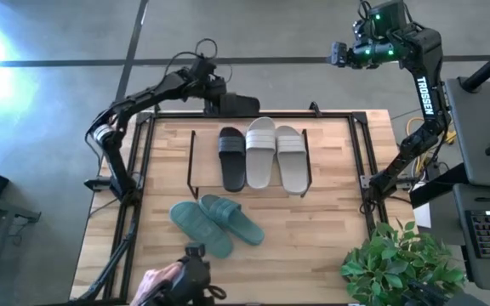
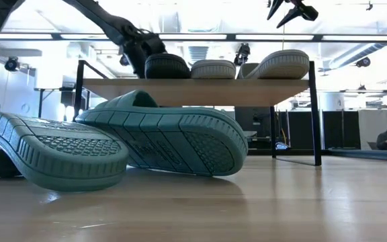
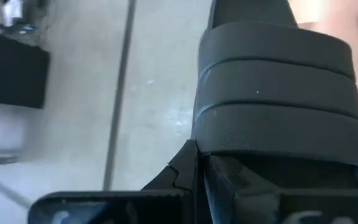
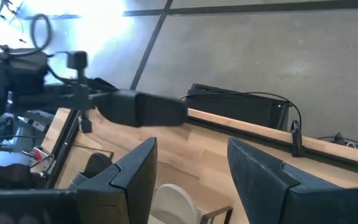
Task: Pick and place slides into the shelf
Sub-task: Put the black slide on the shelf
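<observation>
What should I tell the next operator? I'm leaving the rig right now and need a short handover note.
Left gripper: shut on the second black slide, held out past the table's far edge, behind the shelf.
Right gripper: open, empty, raised beyond the table's far right corner.
Done: three slides sit on the shelf side by side: one black slide and the white pair.
Left: set the held black slide on the shelf, then pick up the teal pair, which lies overlapping on the table in front of the shelf.
A person's hand shows at the near edge.
</observation>
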